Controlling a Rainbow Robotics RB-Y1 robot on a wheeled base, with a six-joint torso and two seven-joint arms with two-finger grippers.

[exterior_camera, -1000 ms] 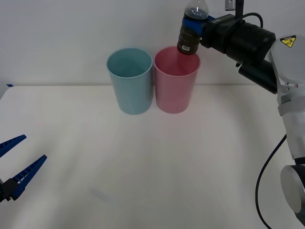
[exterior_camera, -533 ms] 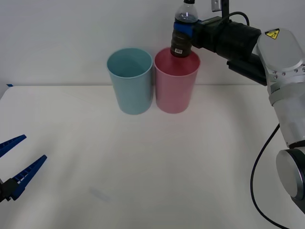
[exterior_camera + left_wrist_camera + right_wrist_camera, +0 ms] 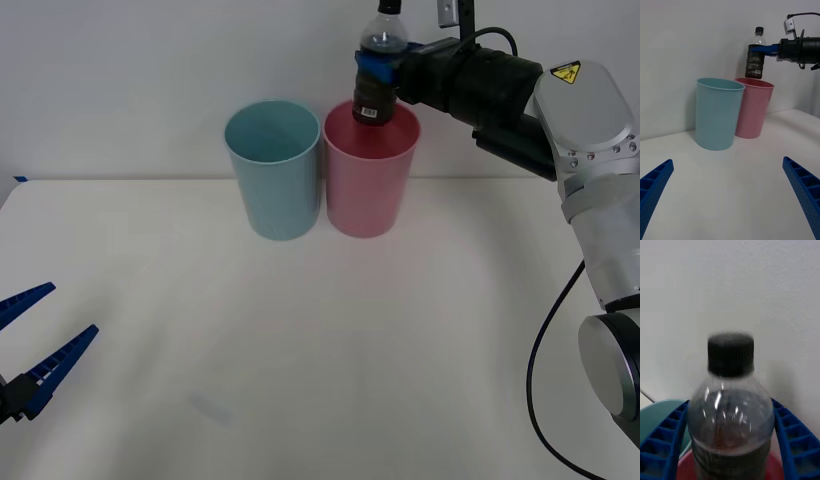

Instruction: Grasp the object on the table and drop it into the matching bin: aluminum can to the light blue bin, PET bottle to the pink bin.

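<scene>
- Table [image 3: 300,340], wide and white, carries both bins at its far side and gives a free working area in front of the robot.
- Right arm reaches from the right side far over the table, so that its load comes above the bins and not beside them.
- Light blue bin [image 3: 273,168] stands left of the pink one, just beside it or touching; it is for cans, so I judge it has no part in this drop.
- Pink bin [image 3: 371,166] stands upright with the open mouth up, which is the matching place for a PET bottle.
- Left gripper [image 3: 35,352] waits low at the near left, well apart from the bins, its blue fingers spread apart with nothing between them.
- Right gripper [image 3: 378,68] is opening, its fingers still at both sides of the bottle, around the upper part of its body, and the bottle is still upright.
- PET bottle [image 3: 377,72] hangs over the mouth of the pink bin, its bottom about at rim level and not yet inside; to my judgement the release is already under way, and a drop from here should fall in.
</scene>
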